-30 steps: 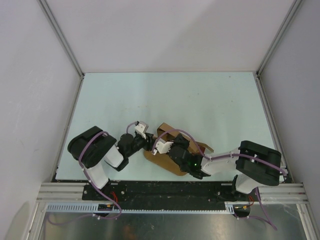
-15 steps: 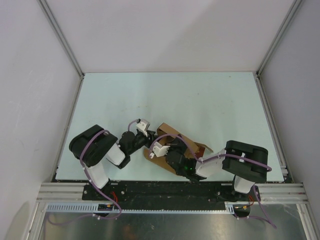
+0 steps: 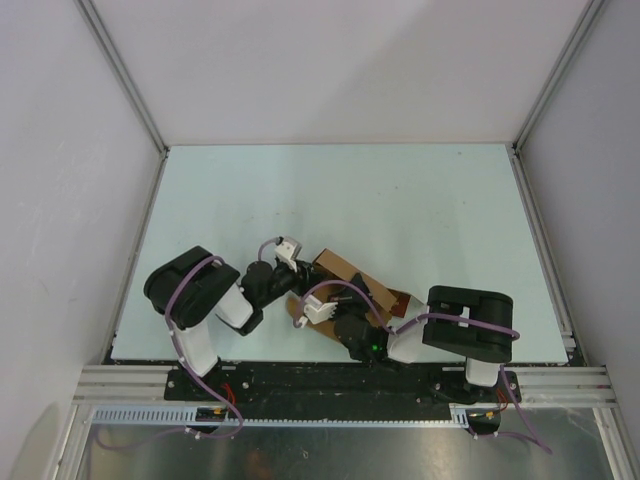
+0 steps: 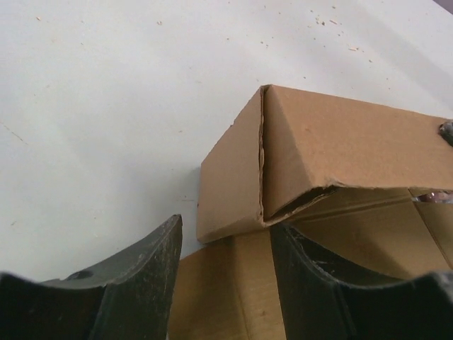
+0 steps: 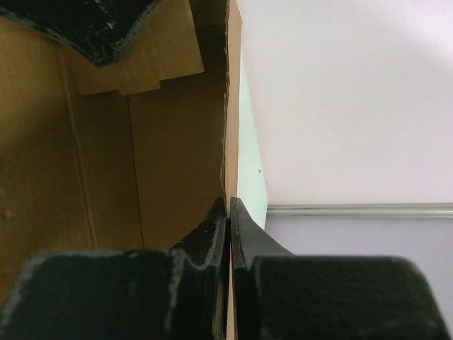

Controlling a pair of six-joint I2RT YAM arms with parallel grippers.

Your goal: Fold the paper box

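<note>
Top external view has the paper box (image 3: 337, 266) on the table (image 3: 400, 200) near its front edge, between both arms. Right gripper (image 5: 228, 204) is pinched tight on a raised box wall; left gripper (image 4: 226, 237) sits spread wide at a folded corner

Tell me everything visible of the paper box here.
The paper box is plain brown cardboard, partly folded: two walls stand, meeting at a creased, slightly gaping corner, flat panels below. It lies on the table near its front edge. The right gripper pinches one upright wall's edge; the open left gripper hangs over a flat panel.
</note>
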